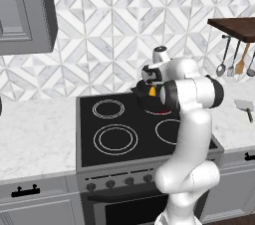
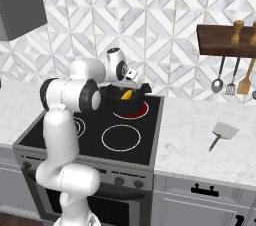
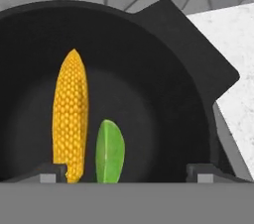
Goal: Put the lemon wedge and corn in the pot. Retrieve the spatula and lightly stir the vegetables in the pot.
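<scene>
The black pot (image 3: pixel 163 84) sits on the back right burner of the stove, seen also as the pot (image 1: pixel 141 94) and the pot (image 2: pixel 144 89) from the base. Inside it lie the yellow corn (image 3: pixel 70 114) and a green lemon wedge (image 3: pixel 110 148), side by side. The corn (image 1: pixel 152 90) (image 2: pixel 127 95) shows as a yellow spot under my hand. My gripper (image 3: pixel 127 171) (image 1: pixel 151 84) (image 2: pixel 128 86) hovers just over the pot, open, fingers wide apart and holding nothing. The spatula (image 2: pixel 224 131) (image 1: pixel 244 104) lies flat on the counter right of the stove.
The burner under the pot glows red (image 2: pixel 134 111). Steel ladles (image 2: pixel 217 84) and a wooden utensil (image 2: pixel 244 84) hang under a dark shelf (image 2: pixel 225 40) at the right wall. Front burners (image 1: pixel 117 138) are bare. Marble counter (image 1: pixel 35 134) runs left of the stove.
</scene>
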{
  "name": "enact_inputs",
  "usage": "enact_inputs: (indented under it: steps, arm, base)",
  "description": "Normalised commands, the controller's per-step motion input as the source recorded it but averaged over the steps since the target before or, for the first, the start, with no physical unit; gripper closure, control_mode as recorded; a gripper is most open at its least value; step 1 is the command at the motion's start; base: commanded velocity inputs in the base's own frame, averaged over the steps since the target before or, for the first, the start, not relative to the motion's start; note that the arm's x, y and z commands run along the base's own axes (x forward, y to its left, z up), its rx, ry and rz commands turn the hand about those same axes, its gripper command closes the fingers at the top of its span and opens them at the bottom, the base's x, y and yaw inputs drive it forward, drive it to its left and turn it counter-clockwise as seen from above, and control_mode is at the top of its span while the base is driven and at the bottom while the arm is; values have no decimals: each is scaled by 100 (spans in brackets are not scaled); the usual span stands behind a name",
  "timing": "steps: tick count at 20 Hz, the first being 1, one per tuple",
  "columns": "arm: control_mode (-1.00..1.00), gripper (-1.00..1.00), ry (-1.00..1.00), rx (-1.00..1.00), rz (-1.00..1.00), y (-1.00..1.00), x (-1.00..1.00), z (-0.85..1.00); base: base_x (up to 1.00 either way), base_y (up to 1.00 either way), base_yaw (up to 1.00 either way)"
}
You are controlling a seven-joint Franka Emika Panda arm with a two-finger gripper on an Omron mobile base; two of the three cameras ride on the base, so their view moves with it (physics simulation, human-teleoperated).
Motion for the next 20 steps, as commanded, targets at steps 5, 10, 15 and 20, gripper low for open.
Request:
enact_inputs:
  steps: [5, 10, 15, 20]
  arm:
    - [-100, -100, -4, 8, -2, -31, -54, 72]
    - [-100, -100, -1, 19, -10, -57, -82, 60]
    - [-100, -100, 3, 25, -29, -71, -74, 20]
    - [-100, -100, 13, 25, -42, -69, -54, -3]
  base:
    - [0, 0, 0]
    - [0, 0, 0]
    - [0, 0, 0]
    - [0, 0, 0]
